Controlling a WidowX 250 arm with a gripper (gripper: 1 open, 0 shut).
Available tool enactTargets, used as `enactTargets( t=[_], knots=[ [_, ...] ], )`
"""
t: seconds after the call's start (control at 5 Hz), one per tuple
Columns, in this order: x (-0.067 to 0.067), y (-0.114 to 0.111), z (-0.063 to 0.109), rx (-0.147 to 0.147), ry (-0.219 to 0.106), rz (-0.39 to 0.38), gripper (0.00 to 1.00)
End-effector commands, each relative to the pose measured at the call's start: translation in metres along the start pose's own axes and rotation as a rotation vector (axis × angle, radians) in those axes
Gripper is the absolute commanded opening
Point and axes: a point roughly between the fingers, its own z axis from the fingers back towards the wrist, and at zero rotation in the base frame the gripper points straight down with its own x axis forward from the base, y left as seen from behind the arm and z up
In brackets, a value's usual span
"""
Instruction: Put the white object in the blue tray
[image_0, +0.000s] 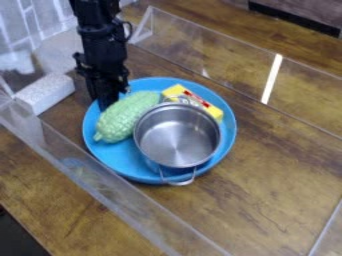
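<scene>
lowered end effector (103, 97) closed on tray (120, 165) left rim | block (43, 93) on surface left of tray, apart | risk: closed off target, so lifting leaves block behind or shoves tray

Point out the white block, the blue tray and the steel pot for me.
White block (43, 92), camera view, top face.
Blue tray (225, 136), camera view, right rim.
Steel pot (177, 142), camera view, inside bottom.
</scene>
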Motion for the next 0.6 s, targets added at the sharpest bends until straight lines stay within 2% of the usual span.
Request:
enactTargets(
  t=[0.0, 0.4],
  knots=[
    [0.003, 0.000, 0.032, 0.024, -0.040, -0.042, 0.00],
    [0.010, 0.003, 0.044, 0.033, -0.055, -0.060, 0.00]
  ],
)
